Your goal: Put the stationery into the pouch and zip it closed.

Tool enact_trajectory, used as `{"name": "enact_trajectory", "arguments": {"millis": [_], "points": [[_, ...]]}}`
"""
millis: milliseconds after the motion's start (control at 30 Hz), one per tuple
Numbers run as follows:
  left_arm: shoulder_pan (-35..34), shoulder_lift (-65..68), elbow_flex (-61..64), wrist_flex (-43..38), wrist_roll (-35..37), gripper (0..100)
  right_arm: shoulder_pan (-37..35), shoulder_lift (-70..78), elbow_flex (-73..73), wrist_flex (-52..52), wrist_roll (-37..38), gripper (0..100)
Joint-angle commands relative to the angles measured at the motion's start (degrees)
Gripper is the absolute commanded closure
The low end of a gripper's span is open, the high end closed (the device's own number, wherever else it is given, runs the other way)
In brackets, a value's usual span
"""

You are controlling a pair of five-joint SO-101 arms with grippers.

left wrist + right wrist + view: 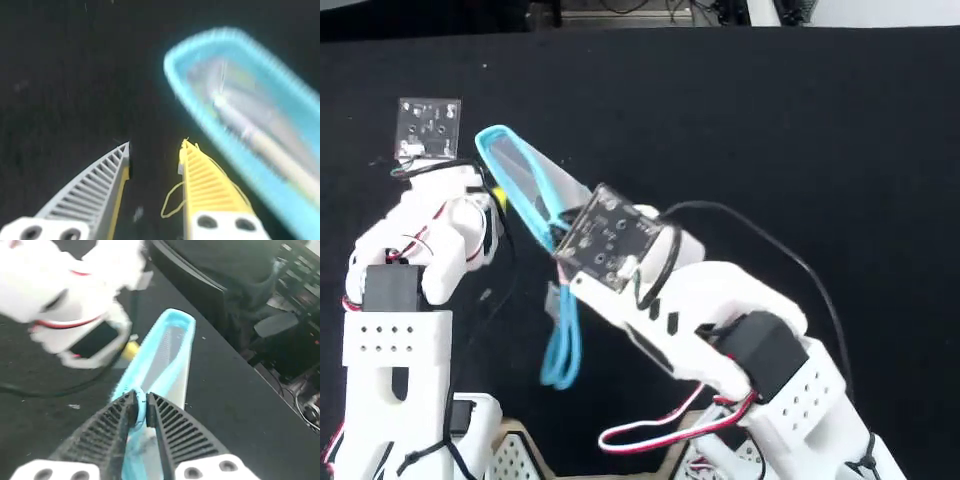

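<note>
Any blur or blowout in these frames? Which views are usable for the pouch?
Left wrist view: pouch smeared, contents unreadable; left tool crisper. Right wrist view: left arm blurred and blown out white; right tool, clamped on the pouch edge, sharp. High view: even light, shadows lost on the black table, pouch outline clear.

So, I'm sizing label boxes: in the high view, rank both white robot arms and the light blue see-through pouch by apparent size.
1. white right arm
2. white left arm, somewhat smaller
3. light blue see-through pouch, clearly smallest
Nearness to the camera may enlarge the arms.
</note>
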Motion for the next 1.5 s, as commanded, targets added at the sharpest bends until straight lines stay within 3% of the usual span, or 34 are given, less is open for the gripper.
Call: {"name": "enact_trajectory", "arguments": {"millis": [0, 133, 267, 467, 767, 1000, 1233, 1467], "points": [[1.3, -1.0, -0.6, 4.5, 0.4, 83, 3.3, 0.3, -1.5, 0.9, 0.3, 98.5], [1.3, -0.9, -0.7, 4.6, 0.5, 83, 2.9, -0.4, -3.0, 5.3, -4.0, 98.0], [2.5, -0.9, -0.3, 3.0, 0.6, 83, -0.3, -3.5, -4.4, 7.7, -11.2, 89.5], [8.7, -0.9, -0.3, 3.0, 0.6, 83, -1.9, -6.6, -1.5, 8.2, -11.7, 87.4], [8.8, -0.9, -0.8, 2.9, 0.6, 83, -4.7, -19.9, 7.2, 18.0, -11.9, 87.1], [9.3, -0.9, -0.5, 1.0, 0.6, 83, -4.5, -30.3, 30.2, 2.5, -17.0, 87.1], [9.3, -0.9, -0.7, 0.7, 0.6, 83, -4.4, -35.6, 37.9, -2.5, -17.1, 77.9], [9.2, -0.9, -0.7, 0.7, 0.6, 83, -4.8, -35.9, 45.8, -12.8, -17.2, 83.2]]}}
